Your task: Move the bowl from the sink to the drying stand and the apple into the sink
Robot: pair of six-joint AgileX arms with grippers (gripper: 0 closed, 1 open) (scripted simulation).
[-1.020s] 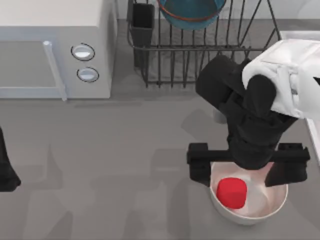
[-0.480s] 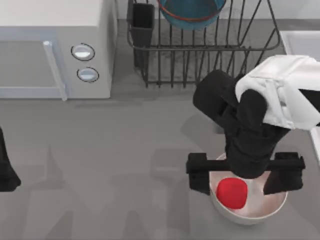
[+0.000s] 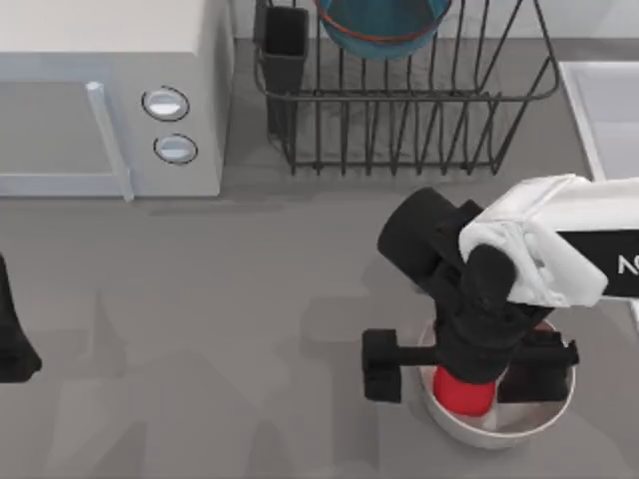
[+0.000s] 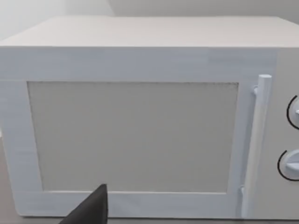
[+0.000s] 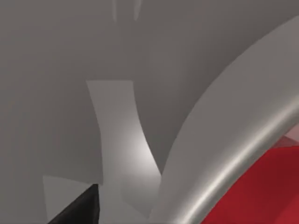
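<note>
Apple sits in the white bowl at lower right of the top view, under the right gripper, whose fingers stand apart. Best to centre before closing, keeping clear of the rim. Teal bowl already rests in the drying stand at top; the sink lies upper right. Grey table has a microwave upper left; the left gripper is parked at the left edge.

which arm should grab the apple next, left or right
Right. Its gripper already hangs directly over the apple in the white bowl, fingers spread either side. The left arm sits parked at the table's far left edge, by the microwave.
</note>
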